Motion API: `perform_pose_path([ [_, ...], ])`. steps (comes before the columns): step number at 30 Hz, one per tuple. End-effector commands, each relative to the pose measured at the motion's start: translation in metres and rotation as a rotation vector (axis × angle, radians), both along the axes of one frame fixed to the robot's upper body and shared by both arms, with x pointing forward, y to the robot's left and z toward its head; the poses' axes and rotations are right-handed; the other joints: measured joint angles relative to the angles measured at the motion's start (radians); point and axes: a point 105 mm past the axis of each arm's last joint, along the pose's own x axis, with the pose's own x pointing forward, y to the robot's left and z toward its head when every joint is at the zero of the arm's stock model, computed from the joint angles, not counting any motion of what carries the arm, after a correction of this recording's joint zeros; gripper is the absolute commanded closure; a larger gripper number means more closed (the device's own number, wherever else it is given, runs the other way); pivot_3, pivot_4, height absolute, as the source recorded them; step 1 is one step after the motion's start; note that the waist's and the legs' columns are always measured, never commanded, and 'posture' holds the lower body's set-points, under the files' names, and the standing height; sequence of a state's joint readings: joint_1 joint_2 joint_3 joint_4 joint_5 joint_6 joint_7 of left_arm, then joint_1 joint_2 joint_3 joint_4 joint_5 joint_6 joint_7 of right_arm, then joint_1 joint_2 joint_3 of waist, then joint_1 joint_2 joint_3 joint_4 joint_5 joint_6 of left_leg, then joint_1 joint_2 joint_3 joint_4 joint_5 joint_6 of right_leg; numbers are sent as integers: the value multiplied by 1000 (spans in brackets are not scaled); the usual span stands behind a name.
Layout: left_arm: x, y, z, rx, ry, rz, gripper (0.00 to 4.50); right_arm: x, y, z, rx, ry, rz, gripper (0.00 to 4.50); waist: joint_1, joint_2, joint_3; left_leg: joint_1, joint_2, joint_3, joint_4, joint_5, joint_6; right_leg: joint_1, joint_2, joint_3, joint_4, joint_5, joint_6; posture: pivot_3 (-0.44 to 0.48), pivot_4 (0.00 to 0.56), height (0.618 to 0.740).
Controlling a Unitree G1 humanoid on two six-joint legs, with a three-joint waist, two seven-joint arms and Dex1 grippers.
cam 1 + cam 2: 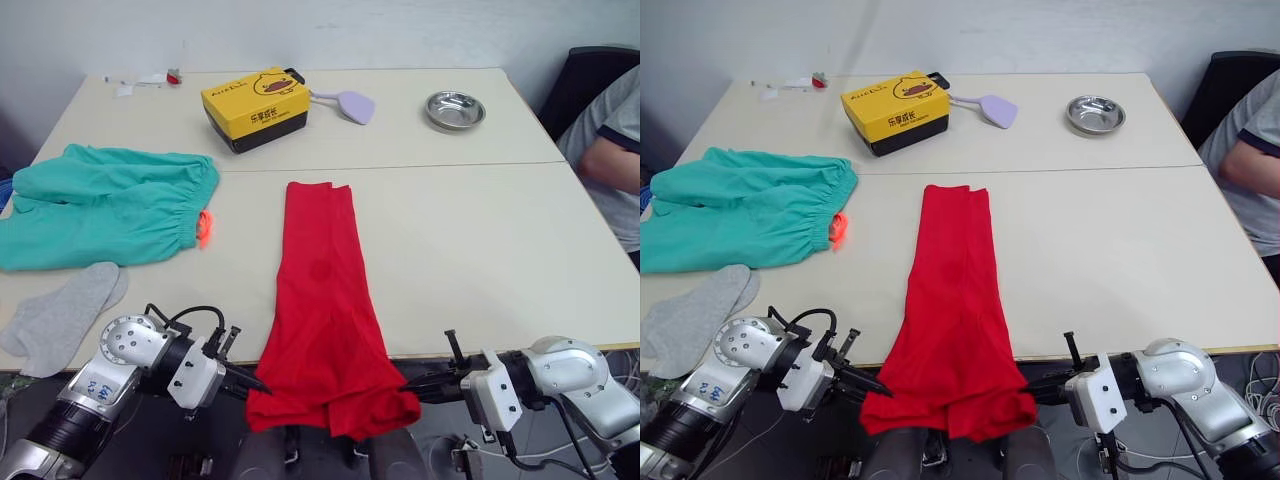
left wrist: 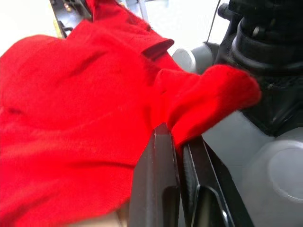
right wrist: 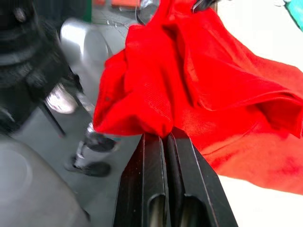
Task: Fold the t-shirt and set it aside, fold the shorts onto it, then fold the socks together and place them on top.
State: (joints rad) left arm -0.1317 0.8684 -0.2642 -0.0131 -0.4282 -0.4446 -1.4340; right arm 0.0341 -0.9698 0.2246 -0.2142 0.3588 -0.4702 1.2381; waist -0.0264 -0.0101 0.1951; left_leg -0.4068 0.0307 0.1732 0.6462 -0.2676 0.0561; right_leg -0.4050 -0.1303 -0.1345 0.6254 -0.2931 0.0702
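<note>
Now we clamp the left gripper (image 2: 182, 142) and right gripper (image 3: 166, 137) on the shirt's (image 1: 320, 290) hanging corners, between them, for lifting its shoulder end forward.

Both arms sit low at the near edge of the tabletop (image 1: 480, 260), forearms angled inward so the two claws point toward each other. The left claw (image 1: 256, 384) reaches from the left side, its two black fingers (image 2: 156, 189) pressed together on a bunched corner of the t-shirt (image 1: 320, 300). The right claw (image 1: 412, 386) comes in from the right side, its fingers (image 3: 151, 184) likewise pinched tight on a fold of the same cloth. Both wrists are held roughly level, just off the tabletop edge.
</note>
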Motion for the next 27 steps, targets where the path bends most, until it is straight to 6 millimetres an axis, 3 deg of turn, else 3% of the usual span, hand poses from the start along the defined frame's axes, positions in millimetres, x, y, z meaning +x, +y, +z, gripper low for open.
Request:
perform_pose_path([
  [1, 7, 2, 24, -65, 135, 107, 4472, 9, 5, 31, 82, 78, -63, 4500, 0, 0, 0, 0, 0, 0, 0, 0, 0, 0, 0, 0, 0, 0, 0, 0, 150, 740],
  [4, 17, 6, 43, -102, 275, 191, 4472, 25, 9, 54, 172, 147, -147, 4500, 0, 1, 1, 0, 0, 0, 0, 0, 0, -1, 0, 0, 0, 0, 0, 0, 150, 740],
  [7, 43, 7, 72, -211, 371, 297, 4472, 51, 10, 78, 250, 191, -232, 4500, 1, 1, 1, -1, 0, 0, 0, 0, 0, -1, 0, 0, 0, 0, 0, 0, 150, 740],
  [10, 86, 5, 105, -356, 433, 417, 4472, 88, 9, 100, 335, 228, -342, 4500, 7, 0, 2, -2, 0, -1, 2, 1, 0, -2, 0, 0, 1, 0, 0, 0, 150, 740],
  [14, 144, 2, 134, -514, 439, 588, 4472, 137, 7, 111, 414, 301, -537, 4500, 14, 0, 1, -7, -1, 0, 3, 7, 0, -5, 1, -1, 2, 1, 2, 0, 150, 740],
  [21, 210, -4, 127, -567, 505, 850, 4472, 218, 8, 120, 522, 363, -907, 4500, -1, 0, 1, -16, -2, 3, 7, 11, 5, -11, 4, -2, 4, 3, 5, 0, 150, 740],
  [27, 237, -7, 110, -592, 516, 1021, 4472, 244, 7, 106, 504, 381, -1087, 4500, -3, 0, 2, -17, -2, 4, 6, 11, 5, -11, 5, -1, 4, 4, 7, 0, 150, 740],
])
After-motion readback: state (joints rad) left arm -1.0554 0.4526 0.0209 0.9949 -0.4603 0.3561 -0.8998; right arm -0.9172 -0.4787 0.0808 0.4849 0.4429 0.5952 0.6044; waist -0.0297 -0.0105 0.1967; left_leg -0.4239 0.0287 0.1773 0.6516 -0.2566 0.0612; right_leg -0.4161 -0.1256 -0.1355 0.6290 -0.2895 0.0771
